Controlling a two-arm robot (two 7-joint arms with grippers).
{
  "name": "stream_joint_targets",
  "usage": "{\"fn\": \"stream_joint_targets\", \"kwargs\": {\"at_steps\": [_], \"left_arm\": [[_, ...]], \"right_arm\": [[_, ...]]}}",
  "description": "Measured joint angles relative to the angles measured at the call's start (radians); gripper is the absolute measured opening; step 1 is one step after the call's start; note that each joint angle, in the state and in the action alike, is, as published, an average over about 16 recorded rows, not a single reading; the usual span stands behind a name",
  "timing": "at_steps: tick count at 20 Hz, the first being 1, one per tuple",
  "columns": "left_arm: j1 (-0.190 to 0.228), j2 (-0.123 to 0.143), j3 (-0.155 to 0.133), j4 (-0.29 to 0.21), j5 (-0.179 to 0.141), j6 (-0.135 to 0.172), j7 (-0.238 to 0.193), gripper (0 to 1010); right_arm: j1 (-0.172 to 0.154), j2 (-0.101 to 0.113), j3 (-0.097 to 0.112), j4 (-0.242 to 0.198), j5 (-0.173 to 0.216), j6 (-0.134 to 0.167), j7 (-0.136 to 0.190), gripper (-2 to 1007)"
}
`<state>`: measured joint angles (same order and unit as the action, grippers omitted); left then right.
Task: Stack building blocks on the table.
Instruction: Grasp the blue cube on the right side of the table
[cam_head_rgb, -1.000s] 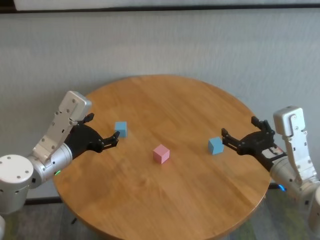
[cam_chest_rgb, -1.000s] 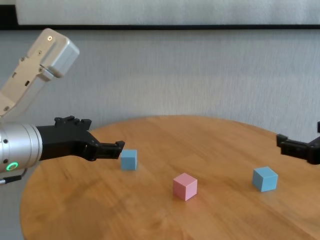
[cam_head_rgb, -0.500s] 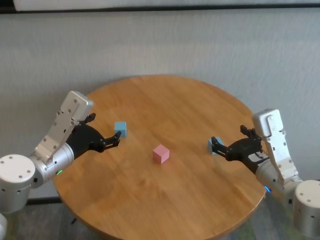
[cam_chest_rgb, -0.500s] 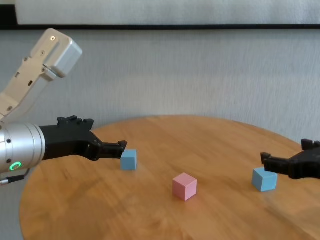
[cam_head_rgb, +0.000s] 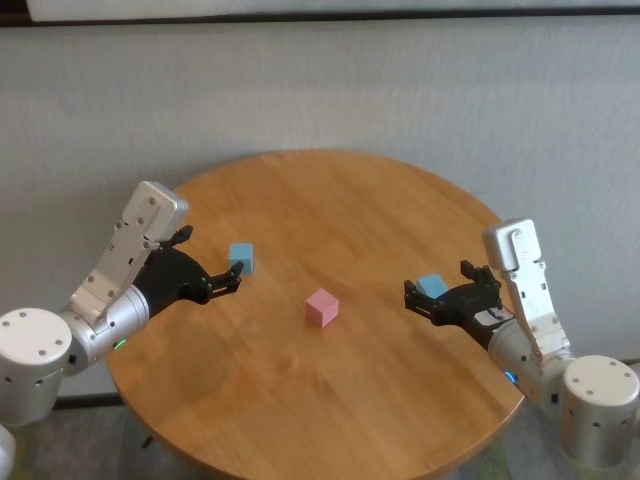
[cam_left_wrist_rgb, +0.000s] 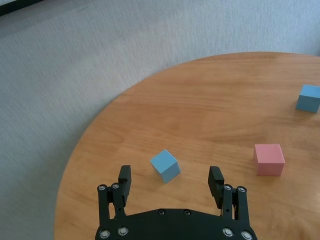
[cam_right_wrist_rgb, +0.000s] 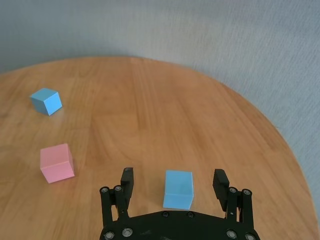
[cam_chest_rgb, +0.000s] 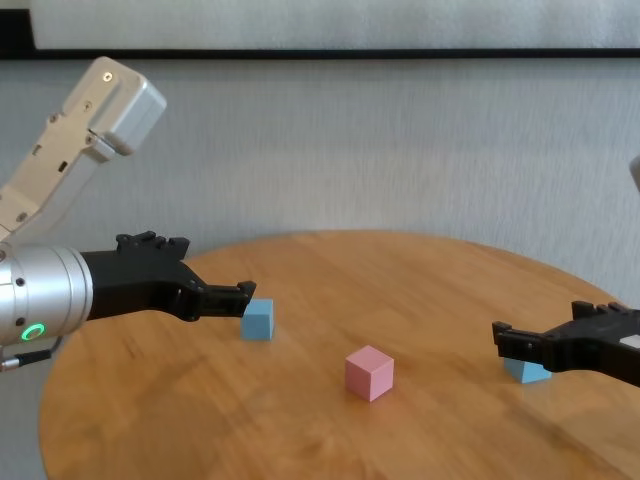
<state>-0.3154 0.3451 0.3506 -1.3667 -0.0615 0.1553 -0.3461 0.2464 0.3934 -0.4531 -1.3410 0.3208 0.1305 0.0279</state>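
My right gripper (cam_right_wrist_rgb: 173, 187), jaws spread, hovers just above one blue block (cam_right_wrist_rgb: 178, 189) on the table (cam_head_rgb: 340, 200); left gripper (cam_left_wrist_rgb: 170, 180), also spread, lines up on the other blue block (cam_left_wrist_rgb: 164, 165); pink block (cam_head_rgb: 322, 307) sits mid-table as base.

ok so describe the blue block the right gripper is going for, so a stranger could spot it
On the round wooden table, look toward the robot's right edge. There, a light blue cube sits just below the open fingers of the right gripper. The other blue cube lies across the table by the left gripper, and the pink cube sits mid-table.
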Motion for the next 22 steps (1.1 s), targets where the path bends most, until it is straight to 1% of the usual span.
{"fn": "stream_joint_targets", "kwargs": {"at_steps": [4, 11, 22], "left_arm": [[0.000, 0.000, 0.000, 0.001, 0.000, 0.000, 0.000, 1000], [-0.001, -0.001, 0.001, 0.001, 0.000, -0.001, 0.000, 1000], [-0.002, -0.001, 0.002, 0.002, 0.000, -0.001, 0.000, 1000]], "right_arm": [[0.011, -0.023, 0.000, 0.025, -0.013, 0.004, -0.008, 1005], [0.028, -0.055, 0.002, 0.063, -0.048, 0.006, -0.029, 1005], [0.048, -0.100, 0.017, 0.119, -0.081, 0.010, -0.045, 1005]]}}
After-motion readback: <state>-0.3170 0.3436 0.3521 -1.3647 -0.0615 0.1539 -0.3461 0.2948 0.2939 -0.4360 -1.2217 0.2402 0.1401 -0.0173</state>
